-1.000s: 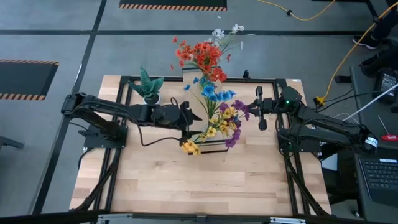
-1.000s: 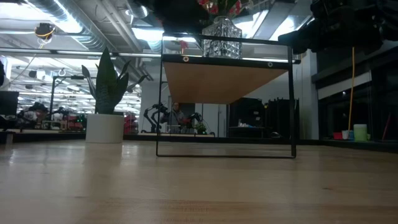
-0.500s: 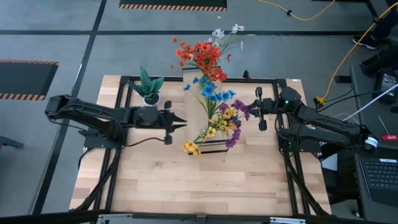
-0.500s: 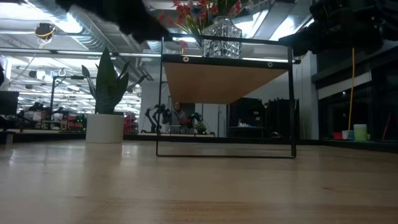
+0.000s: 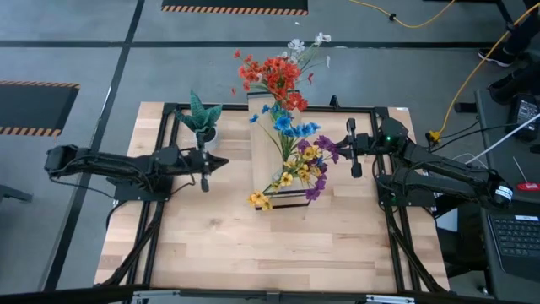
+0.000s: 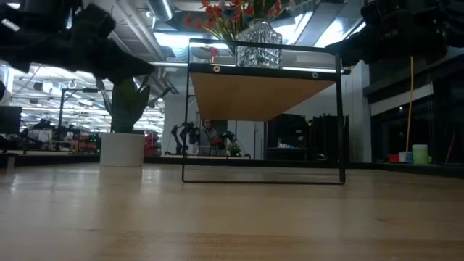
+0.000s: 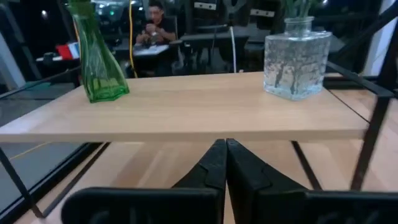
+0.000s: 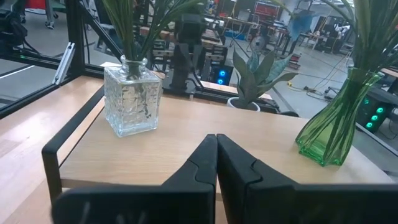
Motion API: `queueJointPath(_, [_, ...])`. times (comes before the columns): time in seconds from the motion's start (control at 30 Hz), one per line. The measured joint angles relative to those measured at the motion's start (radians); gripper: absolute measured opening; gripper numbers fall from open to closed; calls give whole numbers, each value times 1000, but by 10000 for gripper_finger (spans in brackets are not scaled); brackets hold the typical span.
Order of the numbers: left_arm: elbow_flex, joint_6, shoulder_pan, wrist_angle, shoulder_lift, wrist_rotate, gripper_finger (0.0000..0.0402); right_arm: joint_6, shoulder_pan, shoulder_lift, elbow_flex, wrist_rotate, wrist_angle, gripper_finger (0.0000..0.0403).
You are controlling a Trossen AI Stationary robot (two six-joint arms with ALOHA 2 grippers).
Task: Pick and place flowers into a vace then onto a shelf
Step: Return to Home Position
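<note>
The flowers, red-orange, white, blue, yellow and purple, stand in two vases on the shelf. A clear square vase is toward the shelf's near end and a green vase toward its far end. My left gripper is shut, level, left of the shelf and well clear of it. My right gripper is shut and hangs level just right of the shelf, pointing at it. Neither holds anything.
A spiky green plant in a white pot stands at the far left, just beyond my left gripper. The shelf's black metal frame rests on the tabletop. Bare wood lies on the near side.
My left gripper has drawn back from the shelf toward the table's left edge, sinking as it went, and its fingers have shut on nothing. The flowers and vases stay where they were on the shelf.
</note>
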Motion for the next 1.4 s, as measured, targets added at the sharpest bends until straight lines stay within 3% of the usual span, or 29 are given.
queueJointPath(0.23, [-112,12,42,-13,-170,18,1,0,-3,0,0,0,6,12])
queueJointPath(0.87, [-111,32,136,-418,-593,14,3,33,-118,-103,0,-2,-96,12])
queueJointPath(1.03, [-111,52,157,-440,-664,-10,1,83,-120,-162,0,-72,-122,12])
queueJointPath(1.23, [-111,55,166,-460,-684,7,3,72,-120,-283,0,-80,-263,12])
queueJointPath(1.4, [-111,73,166,-460,-684,-15,2,108,-113,-395,-60,-81,-204,12])
